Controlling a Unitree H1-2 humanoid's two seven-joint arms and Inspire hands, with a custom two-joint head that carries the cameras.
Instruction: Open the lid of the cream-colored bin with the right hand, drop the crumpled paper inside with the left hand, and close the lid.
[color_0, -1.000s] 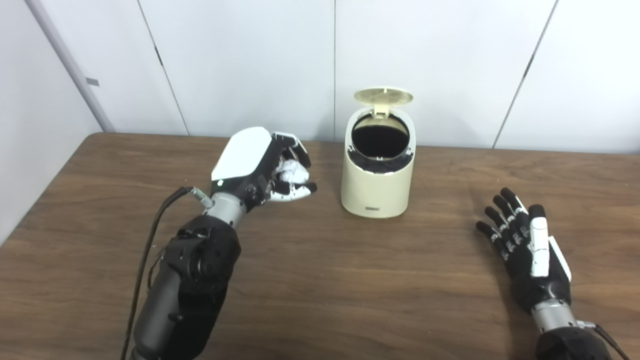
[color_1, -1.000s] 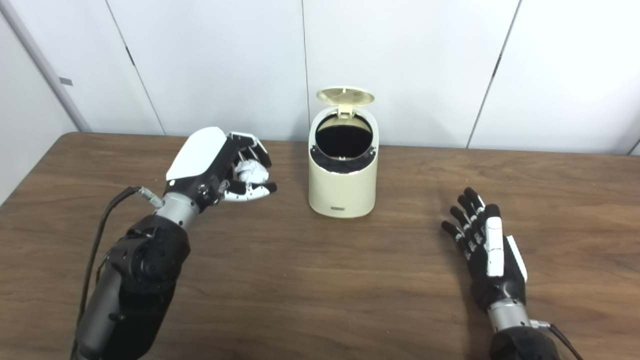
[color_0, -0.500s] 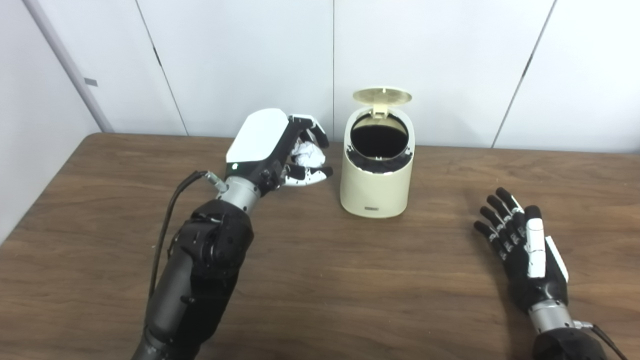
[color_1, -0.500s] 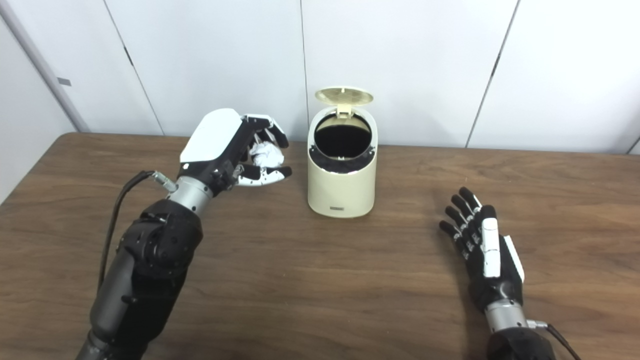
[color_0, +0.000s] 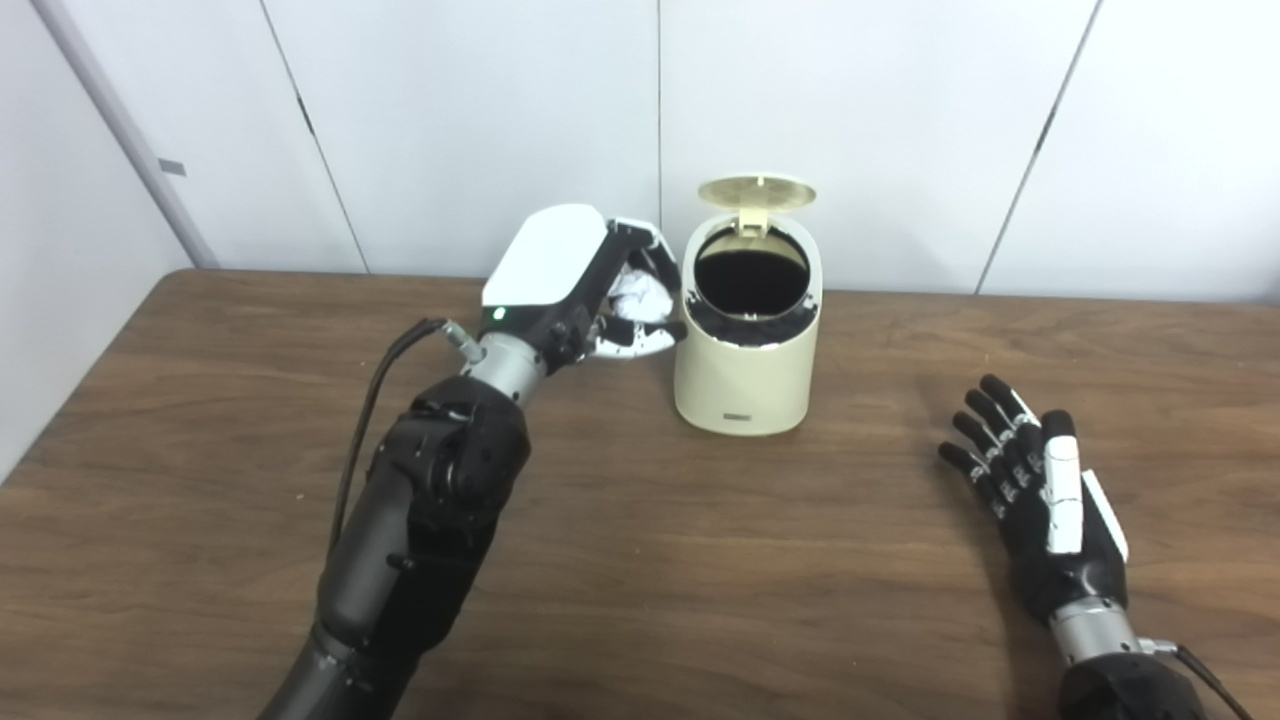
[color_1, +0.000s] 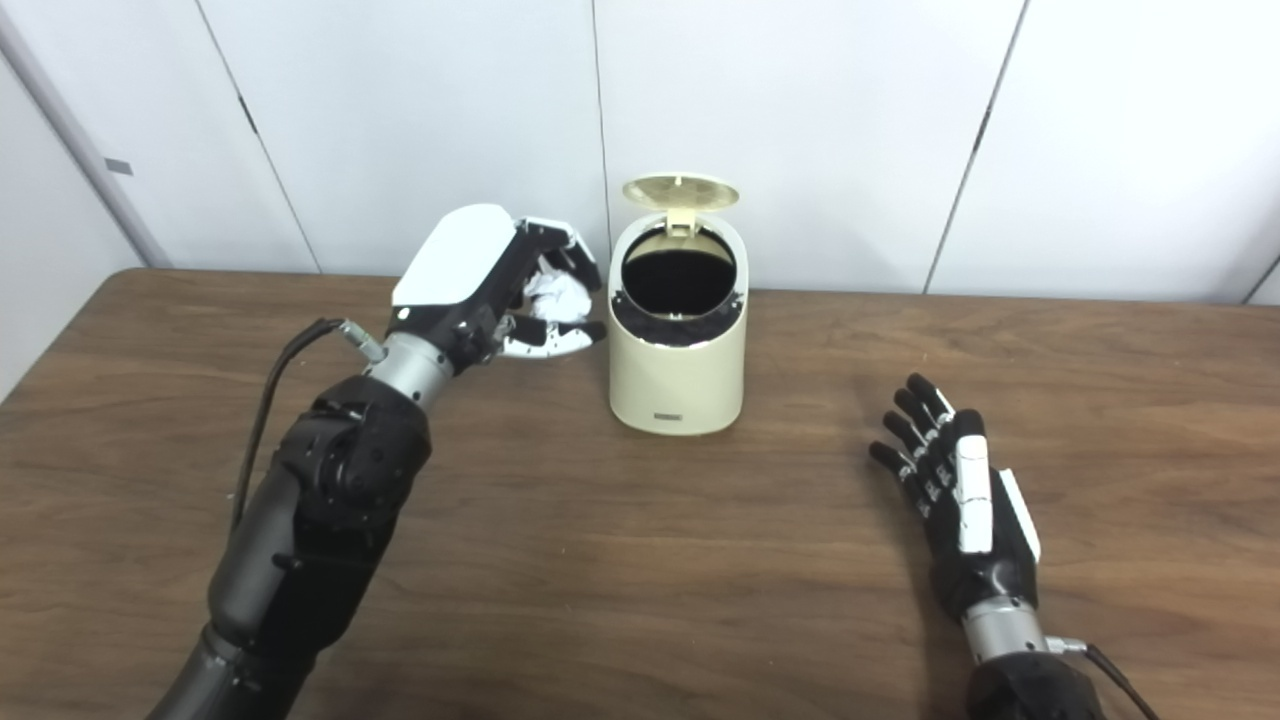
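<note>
- A cream-colored, round plastic bin (color_0: 745, 370) stands upright toward the far side of a dark brown wood-grain table (color_0: 640, 580), in front of pale grey wall panels (color_0: 480, 110).
- Its round cream lid (color_0: 756, 192) is swung up and back on the rear hinge, and it stands open above the dark, round mouth of the bin (color_0: 751, 281).
- The mouth slopes toward the cameras; its inside looks black and nothing in it can be made out.
- A small label (color_0: 739, 416) sits low on the front wall of the bin, too small to read.
- The left hand (color_0: 590, 290), black with a white back shell, is raised off the table just beside the bin's left side, at about the level of its rim.
- Its fingers (color_1: 565, 255) curl around a white ball of crumpled paper (color_0: 640, 297), with the thumb below it, so the hand grips the paper.
- The paper is just left of the bin's rim and outside the mouth; whether the fingertips touch the bin wall cannot be told.
- A green light (color_0: 497, 314) glows near the wrist of the left hand, and a black cable (color_0: 375, 395) loops from the wrist down along the dark forearm.
- The right hand (color_0: 1040, 500), black with white trim, lies low over the table, well apart from the bin on its right.
- Its fingers (color_1: 925, 435) are spread and point away from the robot; it holds nothing and is plainly open.
</note>
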